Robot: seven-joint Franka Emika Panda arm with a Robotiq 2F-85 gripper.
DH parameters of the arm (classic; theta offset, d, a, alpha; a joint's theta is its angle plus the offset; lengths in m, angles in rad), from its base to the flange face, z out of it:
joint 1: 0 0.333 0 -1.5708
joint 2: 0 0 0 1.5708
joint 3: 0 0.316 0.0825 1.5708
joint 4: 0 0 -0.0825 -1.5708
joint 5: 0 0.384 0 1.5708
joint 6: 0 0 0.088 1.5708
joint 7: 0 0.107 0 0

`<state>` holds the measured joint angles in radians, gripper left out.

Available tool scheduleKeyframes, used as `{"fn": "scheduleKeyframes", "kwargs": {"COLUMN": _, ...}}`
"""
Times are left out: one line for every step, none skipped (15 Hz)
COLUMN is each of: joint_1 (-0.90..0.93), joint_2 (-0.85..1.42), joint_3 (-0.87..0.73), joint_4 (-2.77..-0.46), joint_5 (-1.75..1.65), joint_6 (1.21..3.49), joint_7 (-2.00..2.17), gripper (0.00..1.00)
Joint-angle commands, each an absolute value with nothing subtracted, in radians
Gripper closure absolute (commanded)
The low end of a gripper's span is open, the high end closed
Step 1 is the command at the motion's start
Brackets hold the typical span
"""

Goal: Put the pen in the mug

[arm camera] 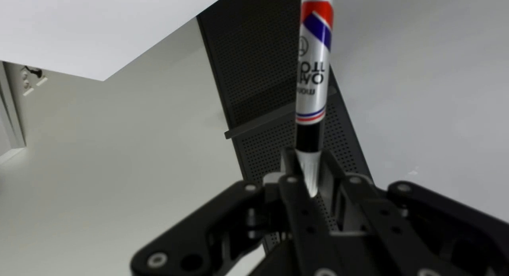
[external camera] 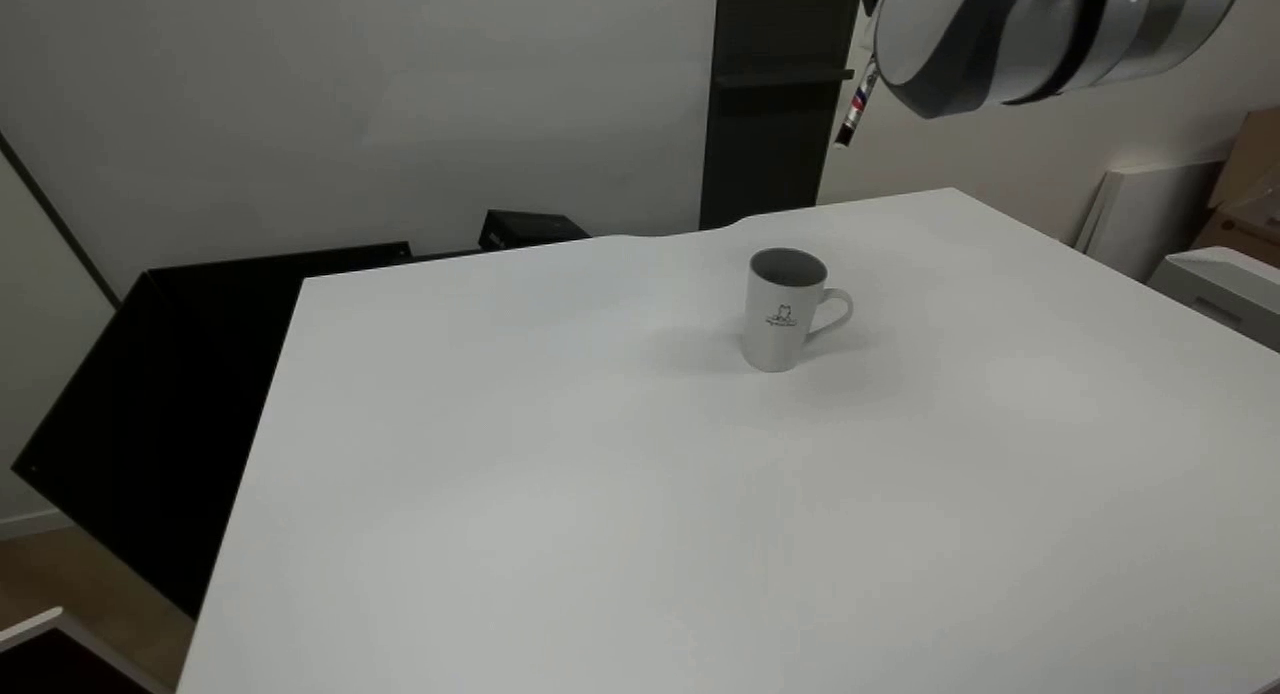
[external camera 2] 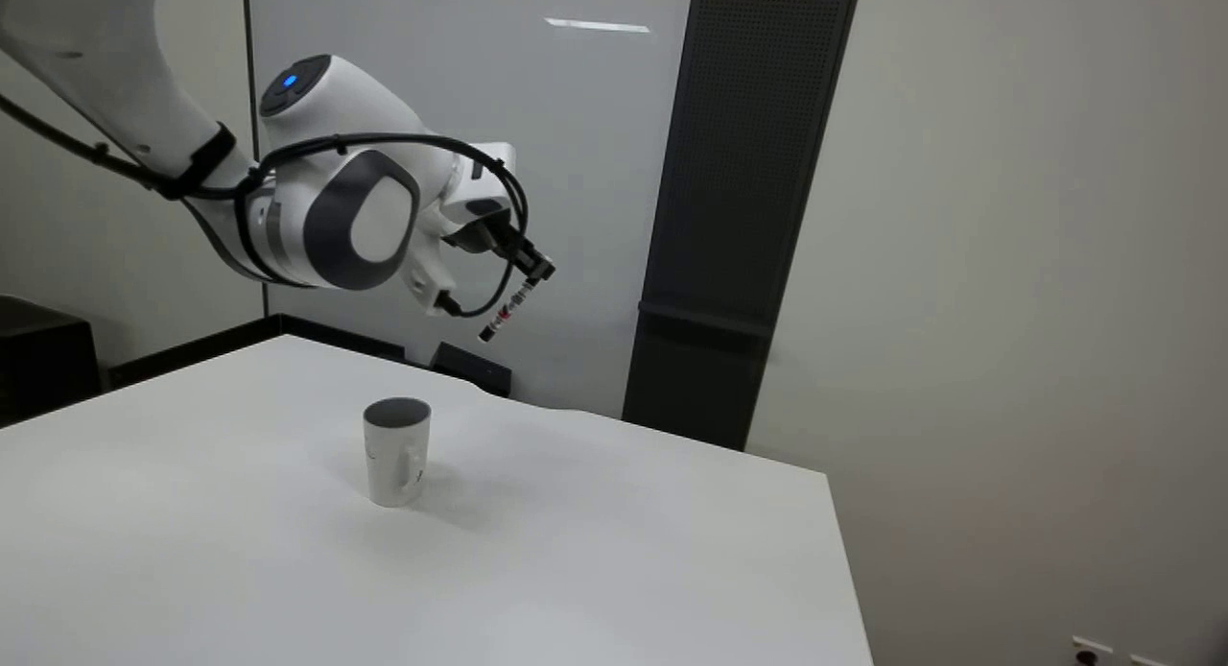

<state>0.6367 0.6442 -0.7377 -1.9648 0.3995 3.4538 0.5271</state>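
Note:
The white mug [external camera: 777,324] stands upright on the white table, its dark inside facing up and its handle on the right. It also shows in an exterior view [external camera 2: 389,463], and is out of the wrist view. My gripper [external camera 2: 540,269] is shut on the pen [external camera 2: 508,308], well above the table and beyond the mug. The pen hangs tilted, its black end lowest; it also shows in an exterior view [external camera: 858,104]. In the wrist view the fingers [arm camera: 308,164] pinch the pen's [arm camera: 312,69] whitish end, and its black end is cut off by the frame.
The white table [external camera: 500,454] has its back edge below the raised arm [external camera 2: 355,215]. A dark perforated panel [external camera 2: 739,196] stands against the wall behind. Black boxes [external camera: 180,404] lie beyond the table's edge. A cable [external camera 2: 422,138] runs along the arm.

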Motion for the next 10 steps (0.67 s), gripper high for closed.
{"fn": "scheduleKeyframes", "kwargs": {"joint_1": 0.768, "joint_2": 0.677, "joint_3": -0.799, "joint_4": -1.988, "joint_5": 0.476, "joint_6": 3.453, "joint_7": 0.531, "gripper": 0.93}}
{"fn": "scheduleKeyframes", "kwargs": {"joint_1": 0.797, "joint_2": 0.684, "joint_3": -0.804, "joint_4": -1.996, "joint_5": 0.49, "joint_6": 3.453, "joint_7": 0.529, "gripper": 0.93}}
{"fn": "scheduleKeyframes", "kwargs": {"joint_1": 0.82, "joint_2": 0.69, "joint_3": -0.808, "joint_4": -2.006, "joint_5": 0.5, "joint_6": 3.452, "joint_7": 0.525, "gripper": 0.93}}
{"fn": "scheduleKeyframes", "kwargs": {"joint_1": 0.838, "joint_2": 0.701, "joint_3": -0.812, "joint_4": -2.013, "joint_5": 0.511, "joint_6": 3.452, "joint_7": 0.524, "gripper": 0.93}}
{"fn": "scheduleKeyframes", "kwargs": {"joint_1": 0.853, "joint_2": 0.71, "joint_3": -0.815, "joint_4": -2.021, "joint_5": 0.519, "joint_6": 3.45, "joint_7": 0.524, "gripper": 0.93}}
{"fn": "scheduleKeyframes", "kwargs": {"joint_1": 0.864, "joint_2": 0.721, "joint_3": -0.817, "joint_4": -2.027, "joint_5": 0.525, "joint_6": 3.446, "joint_7": 0.522, "gripper": 0.93}}
{"fn": "scheduleKeyframes", "kwargs": {"joint_1": 0.87, "joint_2": 0.729, "joint_3": -0.816, "joint_4": -2.033, "joint_5": 0.527, "joint_6": 3.446, "joint_7": 0.523, "gripper": 0.93}}
{"fn": "scheduleKeyframes", "kwargs": {"joint_1": 0.874, "joint_2": 0.74, "joint_3": -0.816, "joint_4": -2.037, "joint_5": 0.53, "joint_6": 3.443, "joint_7": 0.523, "gripper": 0.93}}
{"fn": "scheduleKeyframes", "kwargs": {"joint_1": 0.876, "joint_2": 0.749, "joint_3": -0.814, "joint_4": -2.038, "joint_5": 0.53, "joint_6": 3.438, "joint_7": 0.523, "gripper": 0.93}}
{"fn": "scheduleKeyframes", "kwargs": {"joint_1": 0.878, "joint_2": 0.759, "joint_3": -0.813, "joint_4": -2.039, "joint_5": 0.529, "joint_6": 3.435, "joint_7": 0.524, "gripper": 0.93}}
